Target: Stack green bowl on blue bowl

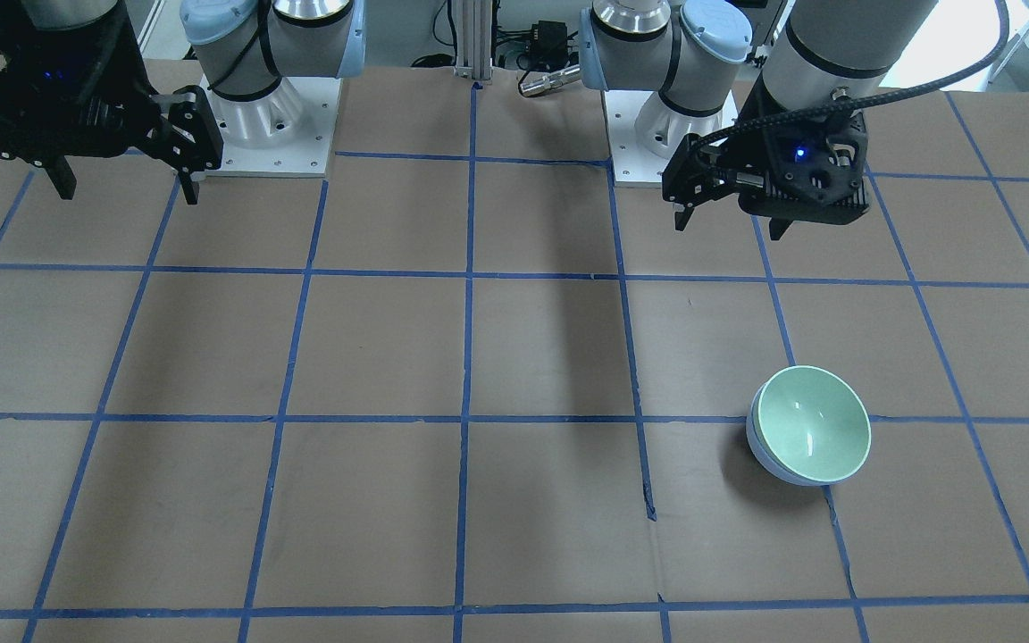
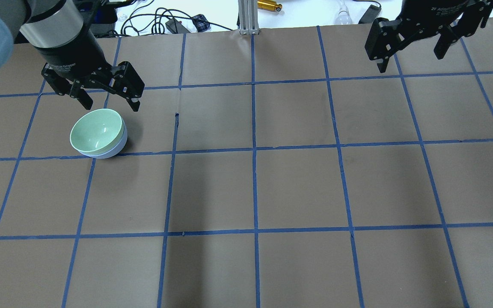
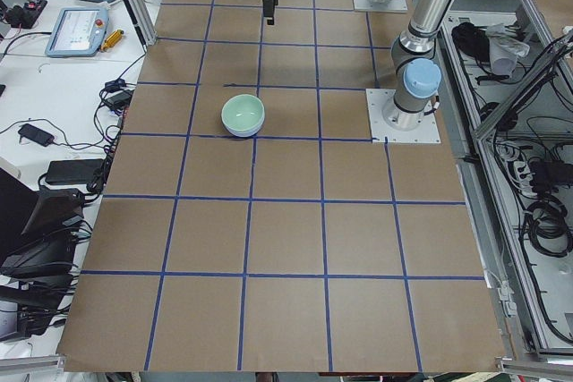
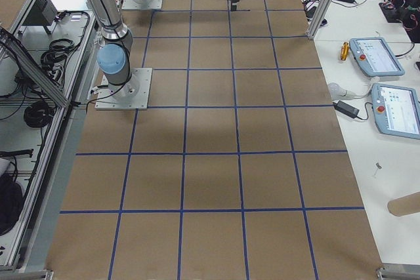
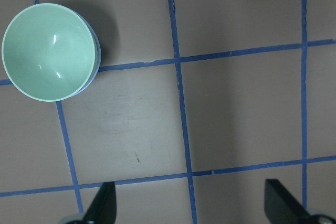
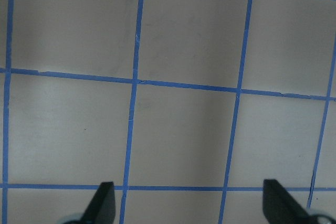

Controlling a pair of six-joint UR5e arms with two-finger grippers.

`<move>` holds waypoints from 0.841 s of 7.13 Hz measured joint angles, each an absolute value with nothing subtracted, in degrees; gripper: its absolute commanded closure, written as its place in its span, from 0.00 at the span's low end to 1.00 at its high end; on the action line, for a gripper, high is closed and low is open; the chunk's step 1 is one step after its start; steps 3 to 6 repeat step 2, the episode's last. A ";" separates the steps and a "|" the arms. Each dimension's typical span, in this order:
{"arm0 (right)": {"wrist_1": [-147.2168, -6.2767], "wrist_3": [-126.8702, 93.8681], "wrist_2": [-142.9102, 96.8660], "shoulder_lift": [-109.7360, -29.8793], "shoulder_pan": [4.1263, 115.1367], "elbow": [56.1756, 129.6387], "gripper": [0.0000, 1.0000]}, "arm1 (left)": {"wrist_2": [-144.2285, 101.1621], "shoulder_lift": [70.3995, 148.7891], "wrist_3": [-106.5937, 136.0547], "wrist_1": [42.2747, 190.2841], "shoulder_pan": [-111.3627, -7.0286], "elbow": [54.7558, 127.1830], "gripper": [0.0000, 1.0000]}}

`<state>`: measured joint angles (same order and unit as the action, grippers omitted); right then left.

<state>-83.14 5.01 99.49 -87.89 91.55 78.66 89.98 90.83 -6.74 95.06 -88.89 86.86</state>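
The green bowl (image 2: pixel 96 131) sits nested upright inside the blue bowl (image 2: pixel 114 149) on the table's left side. Only the blue bowl's rim and lower wall show under it. The stack also shows in the front view, green bowl (image 1: pixel 814 433) in blue bowl (image 1: pixel 757 442), and in the left wrist view, green bowl (image 5: pixel 47 51) with the blue bowl's edge (image 5: pixel 95 69). My left gripper (image 2: pixel 111 105) is open and empty, raised just beyond the bowls and apart from them. My right gripper (image 2: pixel 410 60) is open and empty, high at the far right.
Brown paper with a blue tape grid (image 2: pixel 253 149) covers the table. An aluminium post (image 2: pixel 246 17) and cables (image 2: pixel 173 21) lie past the far edge. The arm bases (image 1: pixel 264 116) stand on the robot's side. Teach pendants (image 4: pixel 377 57) lie on a side table.
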 measured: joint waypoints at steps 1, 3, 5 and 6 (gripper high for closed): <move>-83.14 5.01 99.49 -87.89 91.55 78.66 0.00 | 89.65 90.58 -6.82 95.11 -88.71 86.92 0.00; -83.14 5.01 99.49 -87.89 91.56 78.66 0.00 | 89.56 90.49 -6.84 95.13 -88.58 87.02 0.00; -83.14 5.01 99.49 -87.89 91.56 78.66 0.00 | 89.56 90.49 -6.84 95.13 -88.58 87.02 0.00; -83.14 5.01 99.49 -87.89 91.56 78.66 0.00 | 89.56 90.49 -6.84 95.13 -88.58 87.02 0.00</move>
